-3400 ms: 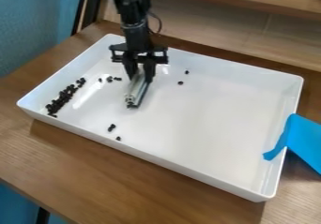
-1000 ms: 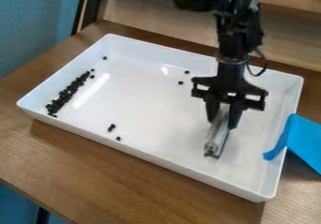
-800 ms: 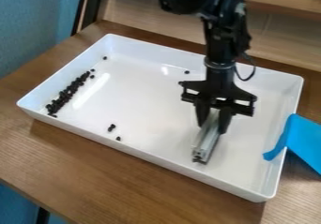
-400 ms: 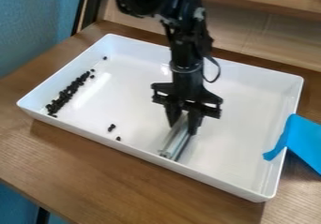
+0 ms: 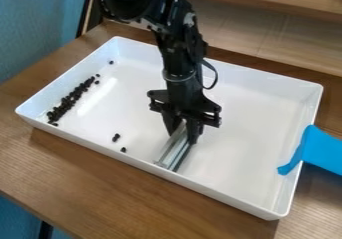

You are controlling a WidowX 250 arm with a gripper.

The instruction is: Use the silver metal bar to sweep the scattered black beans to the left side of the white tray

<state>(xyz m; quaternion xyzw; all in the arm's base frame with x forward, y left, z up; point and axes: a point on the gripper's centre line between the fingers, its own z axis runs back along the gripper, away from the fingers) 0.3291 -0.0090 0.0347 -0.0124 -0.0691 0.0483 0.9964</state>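
Hand [image 5: 184, 133]: pinching slotted metal bar [image 5: 174, 153] by its far end, presumably so its length reaches low. Black pellets [image 5: 69, 101]: rowed along white tray's [image 5: 250, 145] left edge, walls containing them.

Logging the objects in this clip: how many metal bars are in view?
1: the metal bar, between the jaws of the gripper, its lower end by the white tray's near wall. The arm hides part of the tray and may cover another.
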